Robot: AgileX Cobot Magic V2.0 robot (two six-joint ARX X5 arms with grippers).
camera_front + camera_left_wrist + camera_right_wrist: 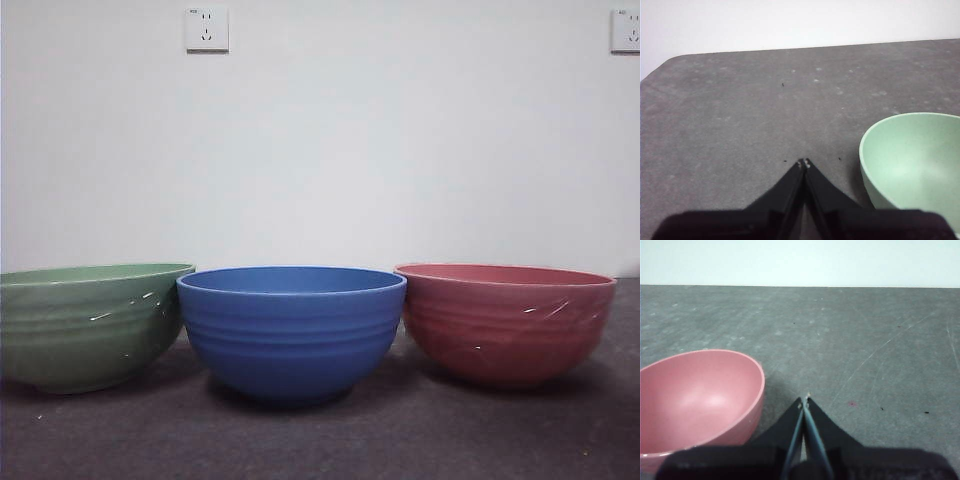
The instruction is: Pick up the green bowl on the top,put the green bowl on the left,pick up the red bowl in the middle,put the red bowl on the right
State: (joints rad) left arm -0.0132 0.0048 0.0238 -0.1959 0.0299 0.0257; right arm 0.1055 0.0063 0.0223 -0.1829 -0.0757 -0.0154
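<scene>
- Now sitting upright on the grey table [330, 440]: the green bowl [88, 325] at lower left of the front frame, the blue bowl [292, 332] at lower centre, the red bowl [505, 322] at lower right
- Nearly touching at the rims, green against blue, blue against red
- Hanging over bare table just beside the green bowl [917, 162]: the left gripper [804, 163], jaws pressed together, gripping nothing
- Hovering just beside the red bowl [697, 400]: the right gripper [805, 400], jaws closed tip to tip, carrying nothing
- Showing on the white wall behind, at the upper corners of the front frame: two sockets [207, 29]
</scene>
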